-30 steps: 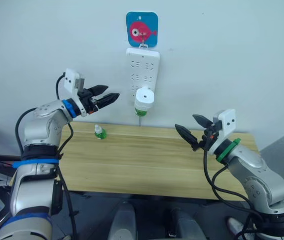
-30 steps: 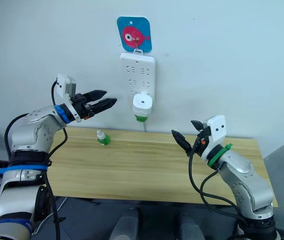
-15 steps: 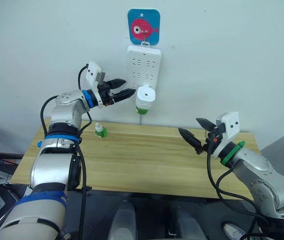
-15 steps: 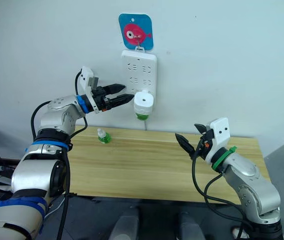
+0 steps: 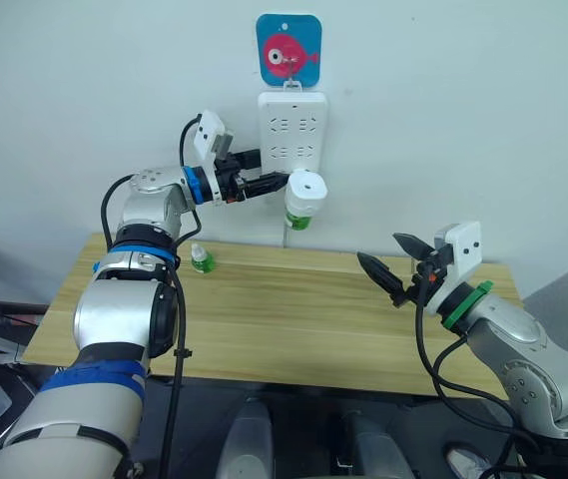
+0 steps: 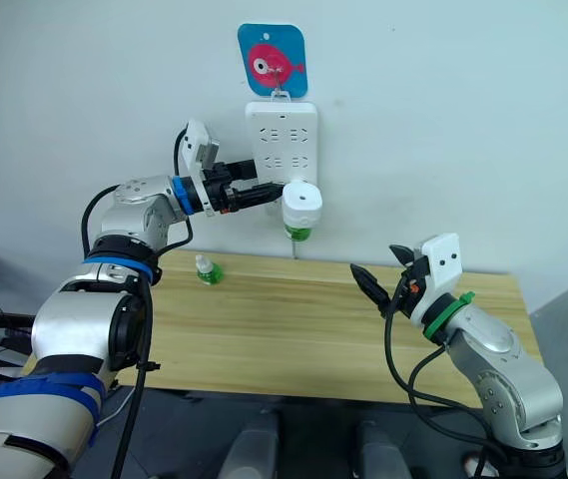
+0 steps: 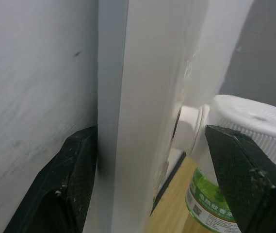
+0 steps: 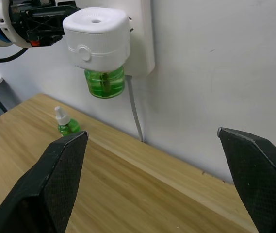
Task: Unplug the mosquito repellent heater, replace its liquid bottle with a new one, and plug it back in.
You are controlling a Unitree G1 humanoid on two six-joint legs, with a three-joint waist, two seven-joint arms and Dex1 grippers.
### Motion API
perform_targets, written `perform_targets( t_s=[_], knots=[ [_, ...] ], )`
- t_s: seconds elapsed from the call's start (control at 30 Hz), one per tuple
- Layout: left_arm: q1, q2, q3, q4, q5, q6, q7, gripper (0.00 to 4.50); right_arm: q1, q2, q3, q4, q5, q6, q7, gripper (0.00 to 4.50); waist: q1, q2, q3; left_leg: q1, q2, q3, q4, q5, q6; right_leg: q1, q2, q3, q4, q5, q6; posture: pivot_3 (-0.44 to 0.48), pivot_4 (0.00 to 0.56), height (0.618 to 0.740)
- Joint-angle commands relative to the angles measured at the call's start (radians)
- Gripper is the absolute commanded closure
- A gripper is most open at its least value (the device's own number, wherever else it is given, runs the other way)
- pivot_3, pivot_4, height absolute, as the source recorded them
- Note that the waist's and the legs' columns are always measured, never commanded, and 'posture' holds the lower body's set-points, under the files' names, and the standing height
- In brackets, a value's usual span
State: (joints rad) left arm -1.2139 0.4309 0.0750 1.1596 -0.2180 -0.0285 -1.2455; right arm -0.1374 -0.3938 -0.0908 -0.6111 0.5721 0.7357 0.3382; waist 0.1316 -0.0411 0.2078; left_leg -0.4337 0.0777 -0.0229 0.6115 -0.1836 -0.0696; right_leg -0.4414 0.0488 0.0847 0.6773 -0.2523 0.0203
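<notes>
The mosquito repellent heater sits plugged into the bottom of the power strip on the wall, its green bottle hanging beneath it. The left gripper is at the strip's edge just beside the heater, fingers spread, one against the strip's side. The step in hand looks like unplugging; next the fingers need to close on the strip to steady it. The right gripper hangs spread above the tabletop, where the spare bottle stands.

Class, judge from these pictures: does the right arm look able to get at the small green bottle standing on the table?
Probably yes. The right tool hangs open above the wooden table, and bare tabletop lies between it and the small green bottle near the far edge. Whether the arm stretches that far can't be told.
</notes>
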Motion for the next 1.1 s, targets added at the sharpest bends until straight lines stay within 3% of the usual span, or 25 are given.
perform_targets(
  t_s=[0.03,0.13,0.2,0.43,0.57,0.83,1.1],
  knots=[
    [-0.032,-0.003,0.009,-0.002,0.007,-0.004,-0.034,0.91,-0.009,-0.002,-0.018,-0.049,0.021,0.002,-0.011,0.0,-0.002,0.0,0.0,0.0,0.0,0.0,0.0,0.0,0.0,0.0,0.0,-0.001,0.001,0.0,-0.001,0.3,0.229,0.74],
    [-0.028,-0.003,0.006,-0.011,0.007,0.013,-0.07,0.91,-0.018,0.001,-0.02,-0.054,0.03,0.014,-0.021,0.0,-0.003,0.001,0.001,0.0,0.0,-0.002,0.0,0.0,0.0,0.0,0.0,-0.002,0.001,-0.001,-0.002,0.3,0.228,0.74],
    [-0.016,-0.003,0.001,-0.02,0.01,0.012,-0.09,1.26,-0.027,0.011,-0.021,-0.062,0.042,0.028,-0.033,0.0,-0.003,0.001,0.002,0.0,0.0,-0.003,0.0,0.0,0.0,0.0,0.0,-0.003,0.001,-0.002,-0.002,0.299,0.229,0.74],
    [-0.014,-0.016,0.022,-0.01,0.005,0.013,-0.063,3.18,-0.08,0.086,0.019,-0.131,0.108,0.118,-0.134,0.0,-0.004,0.001,0.005,0.0,0.0,-0.004,0.0,0.0,0.0,0.001,0.0,-0.004,0.002,-0.002,-0.002,0.296,0.233,0.74],
    [-0.017,-0.025,0.028,-0.006,0.006,0.015,-0.056,3.2,-0.131,0.157,0.038,-0.145,0.138,0.163,-0.212,0.0,-0.004,0.001,0.007,0.0,0.0,-0.006,0.0,0.0,0.0,0.001,0.0,-0.006,0.003,-0.002,-0.002,0.29,0.236,0.74],
    [-0.022,-0.036,0.03,-0.003,0.013,0.011,-0.04,3.2,-0.268,0.239,0.14,-0.058,-0.01,0.191,-0.381,0.0,-0.004,0.003,0.009,0.0,0.001,-0.01,0.001,0.0,0.0,0.002,0.0,-0.011,0.003,-0.003,-0.003,0.28,0.235,0.74],
    [-0.025,-0.04,0.032,-0.004,0.015,0.011,-0.037,3.2,-0.358,0.295,0.179,0.038,-0.107,0.169,-0.402,0.0,-0.003,0.003,0.009,-0.001,0.001,-0.013,0.001,0.001,0.001,0.003,0.0,-0.014,0.003,-0.003,-0.004,0.278,0.237,0.74]
  ],
)
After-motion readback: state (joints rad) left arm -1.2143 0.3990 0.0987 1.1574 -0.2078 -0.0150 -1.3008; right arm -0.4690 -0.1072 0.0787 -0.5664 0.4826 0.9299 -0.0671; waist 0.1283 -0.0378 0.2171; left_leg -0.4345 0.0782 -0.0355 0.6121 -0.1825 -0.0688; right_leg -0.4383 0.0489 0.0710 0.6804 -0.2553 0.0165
